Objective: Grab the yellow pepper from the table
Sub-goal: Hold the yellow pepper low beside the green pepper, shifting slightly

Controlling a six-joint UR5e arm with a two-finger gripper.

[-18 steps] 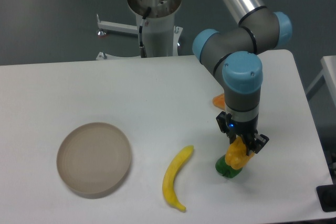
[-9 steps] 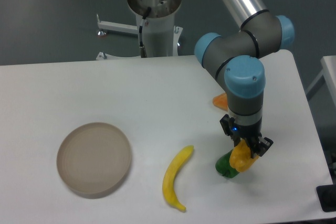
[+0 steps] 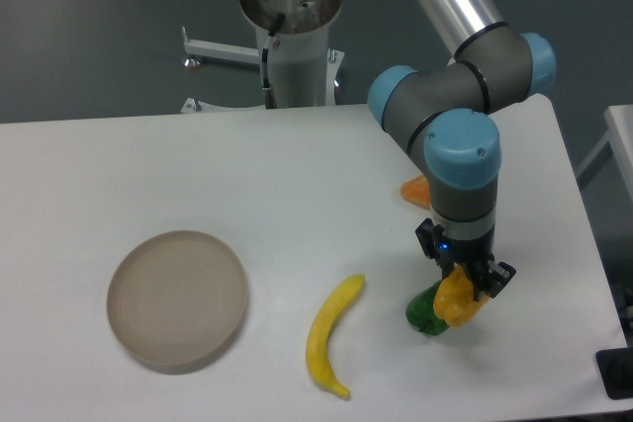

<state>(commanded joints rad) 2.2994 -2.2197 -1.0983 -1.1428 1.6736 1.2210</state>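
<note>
Desk (image 3: 198, 165): white, rounded corners, grey floor behind.
Fingers (image 3: 465, 289): clenched around the yellow pepper (image 3: 455, 298).
Pepper's place: in the grasp, just above a green pepper (image 3: 423, 313), seemingly clear of the desk.
Nearby: banana (image 3: 329, 336), round dish (image 3: 177, 298).
Progress: grasp made; only lifting higher appears left.

Arm bent downward; gripper (image 3: 463, 289) partly open around the pepper
</note>
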